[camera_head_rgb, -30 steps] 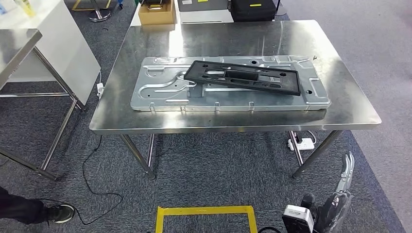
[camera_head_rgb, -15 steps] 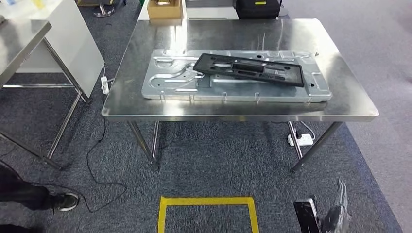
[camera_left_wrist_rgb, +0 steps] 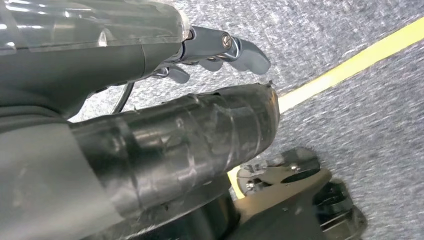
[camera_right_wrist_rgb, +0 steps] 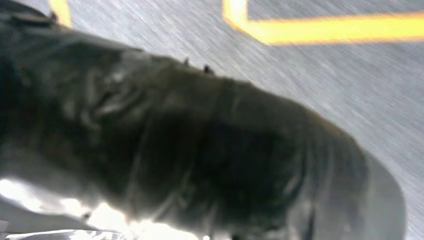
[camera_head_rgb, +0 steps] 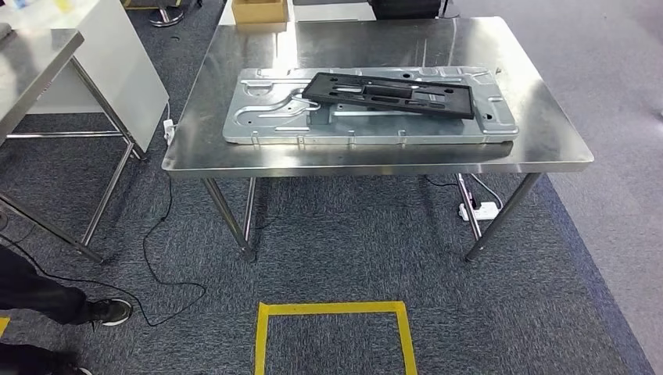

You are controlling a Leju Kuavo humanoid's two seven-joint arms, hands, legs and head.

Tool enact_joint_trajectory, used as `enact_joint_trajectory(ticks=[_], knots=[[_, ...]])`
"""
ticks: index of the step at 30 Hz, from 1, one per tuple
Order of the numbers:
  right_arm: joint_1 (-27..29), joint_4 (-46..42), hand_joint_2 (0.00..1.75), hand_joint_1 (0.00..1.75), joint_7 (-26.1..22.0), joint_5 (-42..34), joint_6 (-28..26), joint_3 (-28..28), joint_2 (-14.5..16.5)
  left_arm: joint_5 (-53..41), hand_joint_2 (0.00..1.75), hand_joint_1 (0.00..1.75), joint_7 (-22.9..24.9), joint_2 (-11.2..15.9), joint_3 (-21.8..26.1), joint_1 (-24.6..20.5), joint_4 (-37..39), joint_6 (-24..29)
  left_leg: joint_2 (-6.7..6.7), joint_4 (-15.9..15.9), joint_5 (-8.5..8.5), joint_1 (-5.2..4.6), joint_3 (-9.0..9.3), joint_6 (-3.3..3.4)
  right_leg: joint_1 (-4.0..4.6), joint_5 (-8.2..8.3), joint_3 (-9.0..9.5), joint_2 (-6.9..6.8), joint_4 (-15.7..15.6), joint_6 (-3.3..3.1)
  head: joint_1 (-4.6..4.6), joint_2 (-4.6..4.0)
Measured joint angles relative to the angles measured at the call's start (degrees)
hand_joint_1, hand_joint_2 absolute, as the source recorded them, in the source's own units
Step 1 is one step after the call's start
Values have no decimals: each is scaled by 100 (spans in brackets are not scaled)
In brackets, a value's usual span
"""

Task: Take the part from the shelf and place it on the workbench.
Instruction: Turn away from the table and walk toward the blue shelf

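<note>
Grey carpeted floor spans the head view, with a paler strip along the right. Large stainless-steel workbench with slanted tubular legs stands at centre. On it lies a long silver stamped sheet-metal panel with raised ribs and small tabs on its near edge, flat, lengthwise across the bench. The long black plastic rectangular frame part with slots and holes rests on top of the panel, slightly skewed to it, its left end well left of the panel's middle and its right end close to the panel's right end. No hand touches it.

A second steel table with thin legs stands at far left, a white cabinet just behind it. Yellow tape rectangle marks the floor in front of the bench. Brown cardboard box sits beyond the bench's far edge. A person's dark trouser leg and black shoe are at lower left, near a black cable trailing over the carpet. White power strip lies under the bench's right side.

Left hand, in the left wrist view, hangs over carpet and yellow tape, fingers loosely curved, apart, holding nothing. Right hand, in the right wrist view, is a dark motion-blurred mass; cannot tell how its fingers lie.
</note>
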Motion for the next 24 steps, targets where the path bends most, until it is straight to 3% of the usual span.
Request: enact_joint_trajectory(ticks=[2, 3, 4, 5, 6, 8, 9, 11, 13, 14, 16, 18, 19, 20, 21, 22, 24], knots=[[-12, 250, 0, 0, 332, -22, 204, -85, 8, -31, 0, 0, 7, 0, -4, -1, 0, -4, -5, 670, -547, 20, -210, -55, 11, 97, -129, -3, 4, -46, -3, 0], [-16, 355, 0, 0, 517, -27, 299, -125, 16, -50, 0, 0, 11, 0, -8, -2, -1, -6, -5, 1004, -724, 25, -278, -70, 20, 146, -197, -5, 10, -47, -2, 0], [-21, 446, 0, 0, 693, -29, 384, -161, 24, -69, 0, 0, 17, 0, -11, -4, -1, -9, -5, 1215, -775, 26, -280, -76, 29, 192, -265, -7, 19, -47, -2, 0], [-27, 525, 0, 0, 862, -29, 464, -196, 37, -85, 0, 0, 23, 0, -15, -5, -1, -12, -5, 1251, -708, 26, -195, -72, 36, 236, -327, -9, 32, -43, -2, 0], [-33, 594, 0, 0, 1026, -28, 539, -229, 58, -96, 0, 0, 26, 0, -17, -6, -1, -14, -6, 1073, -551, 24, -7, -59, 39, 274, -385, -9, 49, -38, -2, 0], [-50, 708, 0, 0, 1321, -27, 703, -296, 127, -106, 0, 0, 31, 7, -20, -22, -1, -15, -8, 306, -298, 7, 562, 0, 48, 343, -466, -3, 81, -13, -3, 0], [-57, 757, 0, 0, 1448, -26, 786, -328, 170, -109, 0, 0, 31, 13, -21, -35, -1, -13, -9, -108, -269, -7, 834, 34, 52, 380, -493, -3, 91, 10, -3, 0], [-70, 837, 0, 0, 1593, -19, 908, -378, 252, -114, 0, 0, 37, 24, -22, -57, -1, -6, -11, -583, -323, -42, 1093, 94, 50, 466, -519, -12, 91, 73, -2, 0], [-79, 897, 0, 0, 1645, -10, 966, -420, 309, -119, 0, 0, 50, 25, -23, -57, -1, 1, 4, -660, -252, -41, 1059, 164, 39, 528, -537, -15, 80, 143, 0, 0], [-83, 918, 0, 0, 1655, -6, 988, -435, 327, -120, 0, 0, 61, 26, -23, -56, -1, 3, 17, -689, -187, -32, 1024, 217, 39, 453, -567, -10, 131, 170, 2, 0], [-92, 947, 0, 0, 1655, 3, 1028, -449, 346, -121, 0, 0, 78, 28, -24, -55, -1, 10, 42, -729, -53, -10, 912, 301, 34, 5, -698, 5, 526, 204, 6, 0], [-94, 966, 0, 0, 1638, 14, 1045, -452, 358, -122, 0, 0, 83, 29, -25, -50, -1, 15, 46, -694, 43, -21, 754, 328, 27, -507, -864, 10, 1235, 239, 8, 0], [-94, 973, 0, 0, 1626, 23, 1047, -453, 360, -122, 0, 0, 82, 28, -26, -46, -1, 16, 50, -661, 84, -25, 674, 323, 23, -594, -895, 11, 1517, 258, 8, 0], [-94, 977, 0, 0, 1609, 38, 1048, -454, 362, -121, 0, 0, 80, 28, -26, -44, -1, 16, 54, -618, 120, -26, 591, 314, 17, -546, -846, 10, 1633, 273, 7, 0], [-96, 977, 0, 0, 1595, 56, 1048, -454, 363, -121, 0, 0, 77, 28, -26, -43, -1, 18, 56, -567, 147, -23, 511, 300, 7, -402, -702, 10, 1543, 283, 7, 0], [-100, 977, 0, 0, 1583, 79, 1048, -454, 363, -120, 0, 0, 72, 28, -26, -44, -1, 19, 56, -506, 168, -20, 434, 285, -6, -241, -465, 9, 1263, 289, 6, 0], [-115, 977, 0, 0, 1563, 111, 1049, -454, 363, -114, 0, 0, 64, 29, -26, -45, -1, 22, 54, -375, 190, -27, 293, 246, -9, -168, 54, 11, 504, 273, 5, 0]])
